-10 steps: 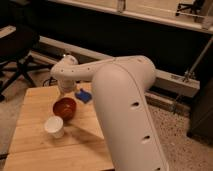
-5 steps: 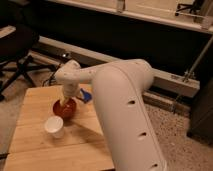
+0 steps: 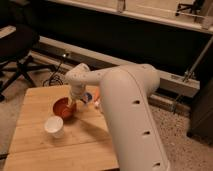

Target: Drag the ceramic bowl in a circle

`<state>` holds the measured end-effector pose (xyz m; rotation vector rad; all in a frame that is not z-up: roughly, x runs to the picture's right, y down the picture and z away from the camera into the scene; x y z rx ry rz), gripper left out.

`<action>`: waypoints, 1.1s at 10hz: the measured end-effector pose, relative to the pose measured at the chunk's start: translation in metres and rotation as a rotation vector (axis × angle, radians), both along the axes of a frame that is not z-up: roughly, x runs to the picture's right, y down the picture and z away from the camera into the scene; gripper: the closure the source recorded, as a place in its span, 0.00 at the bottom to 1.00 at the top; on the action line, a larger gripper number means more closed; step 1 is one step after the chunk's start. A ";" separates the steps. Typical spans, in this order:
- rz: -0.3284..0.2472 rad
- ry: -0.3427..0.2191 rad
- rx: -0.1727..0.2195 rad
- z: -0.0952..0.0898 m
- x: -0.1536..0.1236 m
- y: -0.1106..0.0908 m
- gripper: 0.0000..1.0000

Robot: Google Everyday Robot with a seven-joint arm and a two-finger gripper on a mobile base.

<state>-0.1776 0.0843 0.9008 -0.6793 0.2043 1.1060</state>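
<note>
On the wooden table [image 3: 35, 145], toward the back and left of centre: ceramic bowl [image 3: 62, 108], orange-red, glossy, upright, flat on the boards. Robot gripper [image 3: 73, 104] is down at the bowl's right rim, at or just inside the edge. Its fingers show below the wrist, spread apart; can't tell whether it touches the bowl at all. White paper cup [image 3: 54, 126] stands upright just front-left of the bowl, right beside it; can't tell if they touch. Right of the gripper, near the table's back edge: small blue item [image 3: 88, 96] with an orange item [image 3: 96, 93] next to it, both partly hidden by the arm, can't identify either. Arm [image 3: 130, 115]: white, bulky, fills the right front of the view, covers the table's right side, narrows to a wrist bending down onto the bowl. Off the table: black office chair [image 3: 17, 47] at left, dark cable [image 3: 54, 77] on the floor behind the table, long pale rail [image 3: 60, 50] along the base of the dark wall. Speckled floor [image 3: 185, 145] at right.
</note>
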 end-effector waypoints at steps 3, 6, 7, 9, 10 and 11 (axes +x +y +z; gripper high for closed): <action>-0.012 -0.048 -0.022 0.005 -0.014 0.004 0.79; -0.067 -0.070 0.016 0.002 -0.032 -0.015 1.00; -0.104 -0.073 0.035 0.002 -0.042 -0.025 1.00; -0.148 -0.057 0.048 0.008 -0.047 -0.035 1.00; -0.167 -0.037 0.055 0.014 -0.048 -0.041 1.00; -0.177 -0.004 0.060 0.021 -0.041 -0.048 1.00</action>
